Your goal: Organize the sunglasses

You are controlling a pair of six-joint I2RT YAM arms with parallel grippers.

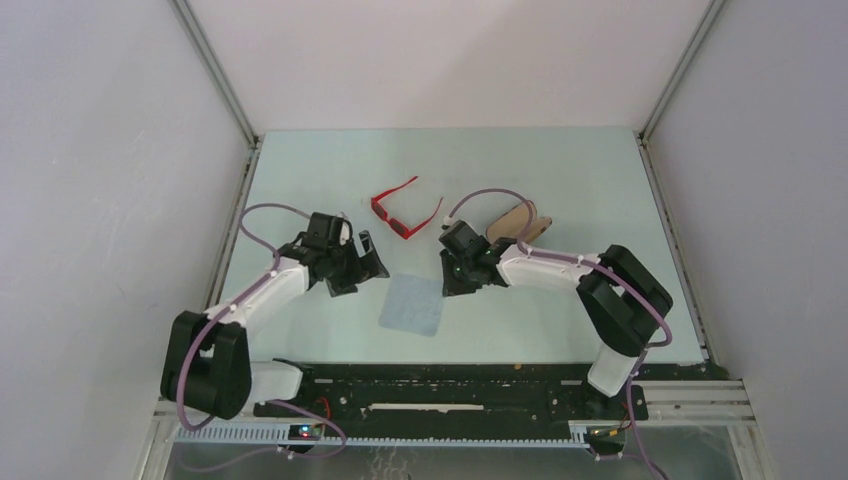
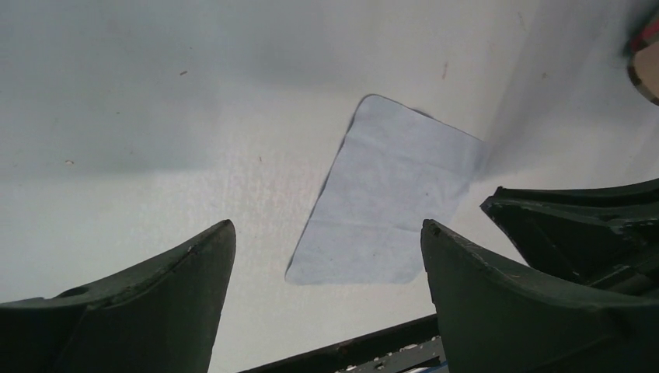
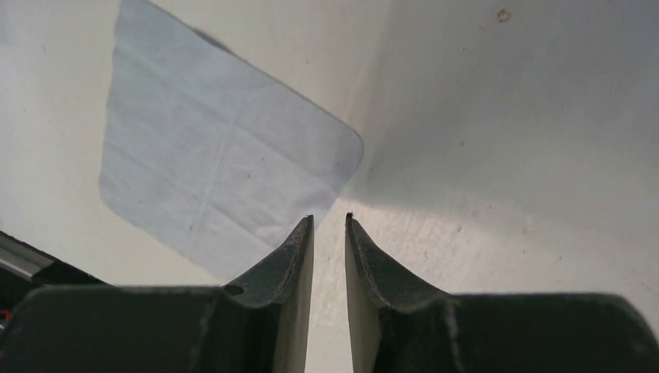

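Pale blue square cloth [image 1: 412,305] lies flat on the near surface [image 1: 320,170] between both hands. Left hand [image 2: 326,225] gapes wide, empty; right hand [image 3: 329,219] is narrowly parted, empty. Red plastic-framed sunglasses [image 1: 392,221] rest farther back, untouched.

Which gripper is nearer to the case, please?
The right. The right gripper sits close by the case, at its near left; the left gripper is well off to the case's left, beyond the sunglasses.
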